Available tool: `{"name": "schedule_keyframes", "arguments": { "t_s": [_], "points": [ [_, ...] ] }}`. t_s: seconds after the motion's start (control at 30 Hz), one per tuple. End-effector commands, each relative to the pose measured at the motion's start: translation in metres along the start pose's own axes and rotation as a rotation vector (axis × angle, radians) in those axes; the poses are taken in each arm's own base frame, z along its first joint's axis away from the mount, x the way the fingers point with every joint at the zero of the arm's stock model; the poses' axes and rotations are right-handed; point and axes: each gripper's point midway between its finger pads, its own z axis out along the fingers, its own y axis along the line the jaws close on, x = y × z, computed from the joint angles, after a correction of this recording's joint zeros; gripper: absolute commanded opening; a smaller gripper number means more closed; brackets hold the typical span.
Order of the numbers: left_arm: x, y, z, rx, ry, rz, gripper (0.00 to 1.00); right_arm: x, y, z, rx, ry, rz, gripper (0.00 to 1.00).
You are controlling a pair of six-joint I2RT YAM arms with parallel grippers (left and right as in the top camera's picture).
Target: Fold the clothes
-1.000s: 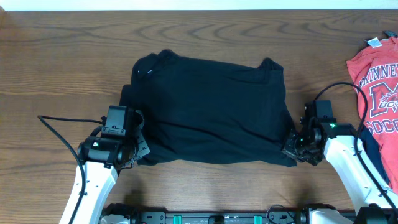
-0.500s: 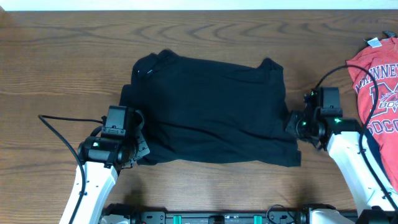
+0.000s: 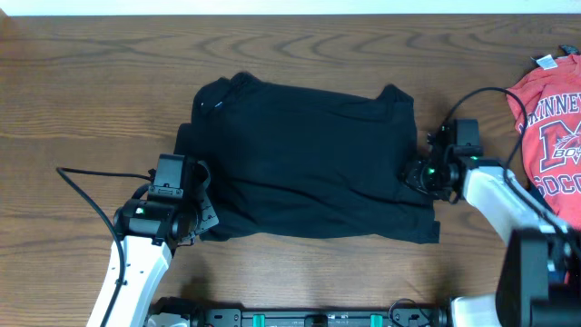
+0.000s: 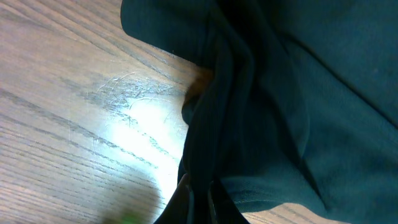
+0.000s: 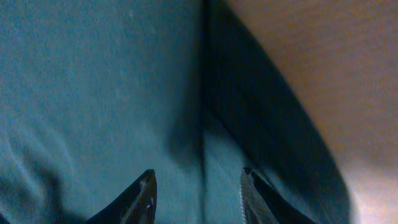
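The black T-shirt (image 3: 309, 159) lies folded in half on the wooden table, collar at the upper left. My left gripper (image 3: 201, 218) is shut on a fold of the shirt at its lower left corner; the left wrist view shows the fabric (image 4: 261, 106) pinched between the fingers (image 4: 198, 202). My right gripper (image 3: 419, 174) is open, over the shirt's right edge. In the right wrist view its open fingers (image 5: 198, 183) hover just above the fabric (image 5: 93, 93) near the hem.
A red T-shirt with white lettering (image 3: 549, 127) lies at the right edge of the table, with a navy garment (image 3: 556, 238) under it. Bare wood table (image 3: 91, 91) surrounds the black shirt.
My right gripper let go of the lower right corner, moved up along the shirt's right edge, then inward over the fabric, open. The left arm has not moved.
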Motion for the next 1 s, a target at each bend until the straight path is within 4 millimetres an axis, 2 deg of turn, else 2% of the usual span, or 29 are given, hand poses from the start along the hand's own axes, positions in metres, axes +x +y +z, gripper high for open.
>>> {"name": "schedule_keyframes", "arguments": {
  "t_s": [0.0,0.07,0.1,0.17,0.2,0.33,0.5,0.67,0.8,0.97],
  "points": [
    [0.003,0.004,0.003,-0.013,0.011,0.003,0.06,-0.003,0.012,0.015,-0.078,0.027,-0.009,0.43],
    [0.004,0.004,0.004,-0.016,0.015,0.004,0.06,-0.007,0.012,0.025,-0.086,0.021,0.005,0.41],
    [0.005,0.005,0.004,-0.017,0.017,0.004,0.06,-0.008,0.012,0.029,-0.087,0.021,0.011,0.34],
    [0.006,0.005,0.005,-0.02,0.021,0.004,0.06,-0.007,0.009,0.038,-0.083,0.029,0.018,0.07],
    [0.006,0.006,0.006,-0.021,0.022,0.004,0.06,-0.005,0.008,0.043,-0.08,0.038,0.029,0.01],
    [0.008,0.007,0.006,-0.026,0.03,0.004,0.06,-0.009,0.005,0.053,-0.075,0.029,0.042,0.01],
    [0.01,0.009,0.006,-0.034,0.038,0.005,0.06,-0.044,0.012,0.044,-0.119,-0.077,0.042,0.01],
    [0.011,0.009,0.006,-0.034,0.038,0.005,0.06,-0.082,0.039,0.019,-0.231,-0.139,0.028,0.01],
    [0.011,0.009,0.006,-0.034,0.038,0.005,0.06,-0.114,0.062,-0.023,-0.278,-0.206,0.002,0.01],
    [0.011,0.009,0.006,-0.034,0.038,0.005,0.06,-0.132,0.076,-0.071,-0.206,-0.273,-0.087,0.01]
  ]
}}
